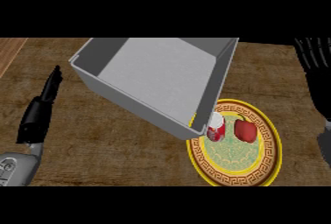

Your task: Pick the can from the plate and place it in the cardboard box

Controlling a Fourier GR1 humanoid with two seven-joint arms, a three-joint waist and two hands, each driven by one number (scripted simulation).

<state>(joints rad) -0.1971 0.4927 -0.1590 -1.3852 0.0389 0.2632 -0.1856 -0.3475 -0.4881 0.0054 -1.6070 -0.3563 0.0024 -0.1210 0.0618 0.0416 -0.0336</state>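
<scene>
A red can [216, 127] with a white top stands on the left part of a round plate [271, 159] with a yellow patterned rim, at the lower right. The can is right against the near corner of a grey open-topped box [155, 74], which partly hides it. My right hand [318, 83] shows as a black shape along the right edge, fingers pointing up, off the plate's right side and holding nothing. At the left edge my left hand [37, 114] rests open with its fingers up, far from the can.
A red rounded object [245, 131], like a fruit, lies on the plate just right of the can. The brown counter [110, 144] stretches between the left hand and the plate. A lighter wooden strip [9, 50] shows at the top left.
</scene>
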